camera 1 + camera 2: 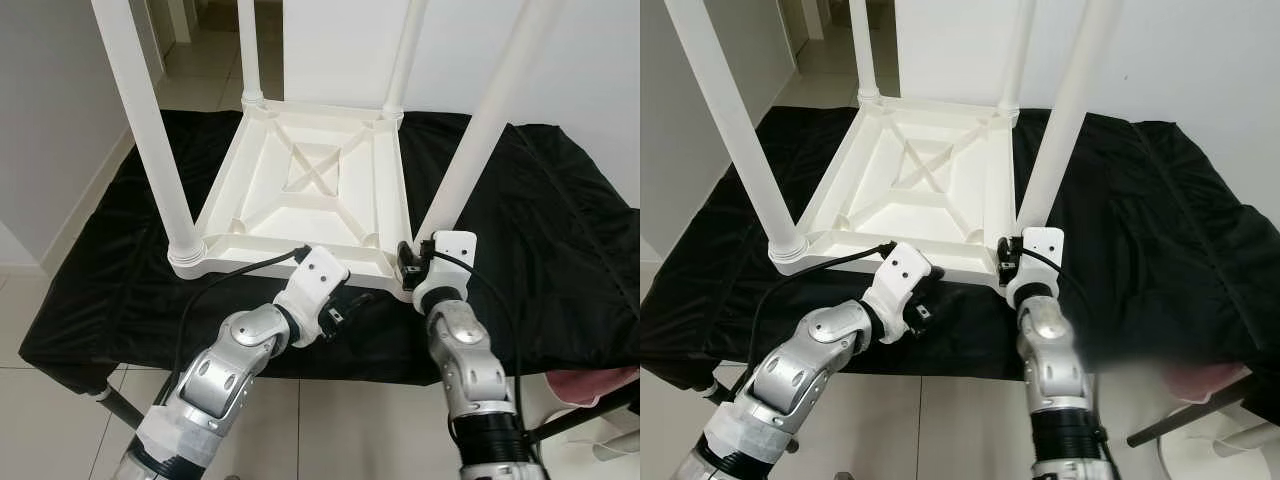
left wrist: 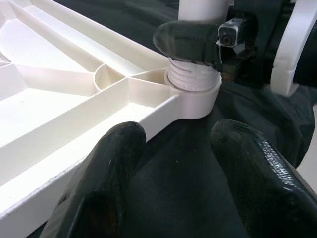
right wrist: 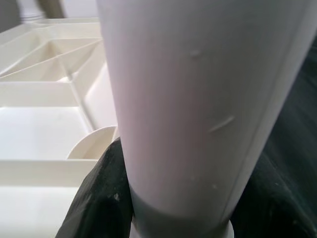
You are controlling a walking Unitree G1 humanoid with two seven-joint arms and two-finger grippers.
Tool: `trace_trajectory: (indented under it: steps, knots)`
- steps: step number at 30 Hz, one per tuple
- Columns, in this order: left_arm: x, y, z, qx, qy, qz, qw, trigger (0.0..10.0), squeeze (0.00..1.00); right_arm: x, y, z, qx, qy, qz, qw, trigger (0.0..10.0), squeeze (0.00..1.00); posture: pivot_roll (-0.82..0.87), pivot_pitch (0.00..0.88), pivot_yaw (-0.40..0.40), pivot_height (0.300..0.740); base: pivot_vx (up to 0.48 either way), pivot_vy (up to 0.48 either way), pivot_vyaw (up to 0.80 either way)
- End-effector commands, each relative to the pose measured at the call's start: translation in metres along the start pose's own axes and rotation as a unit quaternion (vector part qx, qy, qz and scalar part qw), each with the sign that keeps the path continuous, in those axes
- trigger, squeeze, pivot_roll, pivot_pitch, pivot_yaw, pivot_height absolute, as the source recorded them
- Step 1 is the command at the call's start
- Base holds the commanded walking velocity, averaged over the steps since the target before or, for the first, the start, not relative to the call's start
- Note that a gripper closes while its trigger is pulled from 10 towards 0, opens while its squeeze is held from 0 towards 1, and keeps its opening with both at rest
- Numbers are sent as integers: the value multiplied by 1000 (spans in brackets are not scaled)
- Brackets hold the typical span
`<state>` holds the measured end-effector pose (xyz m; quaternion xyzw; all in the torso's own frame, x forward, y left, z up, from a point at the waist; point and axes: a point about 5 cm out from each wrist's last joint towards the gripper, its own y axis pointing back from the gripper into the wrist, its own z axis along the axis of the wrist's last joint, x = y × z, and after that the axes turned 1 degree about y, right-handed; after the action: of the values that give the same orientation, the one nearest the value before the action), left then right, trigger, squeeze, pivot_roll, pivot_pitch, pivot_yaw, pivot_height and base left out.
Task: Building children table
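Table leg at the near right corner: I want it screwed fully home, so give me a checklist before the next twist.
1. Right gripper shut on the table leg at its base: ok.
2. Leg upright in its socket: ok.
3. Thread fully in: not ok, rings show above the socket.
4. Left gripper open beside the tabletop, holding nothing: ok.
5. Other three legs seated: cannot tell.

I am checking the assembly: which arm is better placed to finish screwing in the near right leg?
The right: its claw already grips the leg at its threaded base, while the left claw is open beside the tabletop.
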<state>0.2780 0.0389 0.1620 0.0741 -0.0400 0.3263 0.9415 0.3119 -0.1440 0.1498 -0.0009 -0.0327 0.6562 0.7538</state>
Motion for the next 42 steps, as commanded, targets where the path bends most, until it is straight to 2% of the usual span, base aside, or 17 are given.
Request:
trace_trajectory:
  steps: [1, 8, 9, 10, 11, 14, 18, 21, 22, 23, 25, 26, 29, 32, 33, 34, 42]
  knots:
    - [-2, 0, 2, -1, 0, -13, 1000, 10000, 0, -10, 6, -17, 43, -7, -37, 998, 10000, 0, -18, 60, -2, 740, 0, 0, 0]
    - [-4, 0, 2, -1, 0, -18, 1000, 10000, 0, -7, 5, -6, 15, -9, -28, 999, 10000, 0, -27, 63, 2, 740, 0, 0, 0]
    - [-4, 0, 2, 0, 1, -18, 1000, 10000, 0, -10, 5, -3, 5, -11, -20, 1000, 10000, 396, -27, 62, -1, 740, 0, 0, 0]
    - [-4, 0, 2, 0, 1, -18, 1000, 10000, 0, -10, 5, -3, 5, -11, -20, 1000, 10000, 396, -27, 62, -1, 740, 0, 0, 0]
    - [-4, -1, 1, -1, 1, -18, 1000, 10000, 0, -12, 4, 0, -4, -12, -12, 1000, 10000, 1000, -28, 63, -1, 740, 0, 0, 0]
    - [-4, -1, 2, -1, 1, -17, 1000, 10000, 0, -12, 4, 2, -12, -11, 1, 1000, 10000, 1000, -27, 64, -4, 740, 0, 0, 0]
    - [-5, -1, 1, -1, 4, -16, 1000, 10000, 0, -18, 2, 8, -22, -3, 79, 997, 10000, 1000, -32, 67, -10, 740, 0, 0, 0]
    - [-5, -1, 1, -1, 4, -16, 1000, 10000, 0, -19, 1, 10, -18, -5, 100, 995, 10000, 1000, -33, 68, -13, 740, 0, 0, 0]
    - [-5, -1, 0, 0, 4, -15, 1000, 10000, 0, -21, 0, 10, -14, 0, 122, 992, 10000, 922, -33, 68, -17, 740, 0, 0, 0]
    - [-5, -1, 0, -1, 5, -14, 1000, 10000, 0, -23, -1, 10, -7, -2, 141, 990, 10000, 271, -34, 69, -17, 740, 0, 0, 0]
    - [-5, -1, 0, -1, 5, -14, 1000, 10000, 0, -23, -1, 10, -7, -2, 141, 990, 10000, 271, -34, 69, -17, 740, 0, 0, 0]
    - [-4, -1, 0, -1, 6, -13, 1000, 10000, 0, -26, -4, 10, -2, 0, 164, 986, 10000, 0, -35, 69, -19, 740, 0, 0, 0]
    - [-4, -1, 0, -1, 6, -12, 1000, 10000, 0, -30, -8, 11, -3, 9, 189, 982, 10000, 0, -34, 68, -19, 740, 0, 0, 0]
    - [-4, -1, 1, -2, 6, -10, 1000, 10000, 0, -36, -15, 14, -5, 51, 297, 953, 10000, 0, -29, 65, -22, 740, 0, 0, 0]
    - [-4, -1, 1, -2, 6, -10, 1000, 10000, 0, -36, -15, 14, -5, 51, 297, 953, 10000, 0, -29, 65, -22, 740, 0, 0, 0]
    - [-3, -1, 1, -2, 5, -9, 1000, 10000, 0, -37, -18, 12, 0, 73, 323, 944, 10000, 0, -27, 62, -22, 740, 0, 0, 0]
    - [-1, -1, 2, -3, 3, -4, 1000, 10000, 0, -37, -25, 4, 27, 104, 377, 920, 9765, 0, -16, 52, -30, 740, 0, 0, 0]
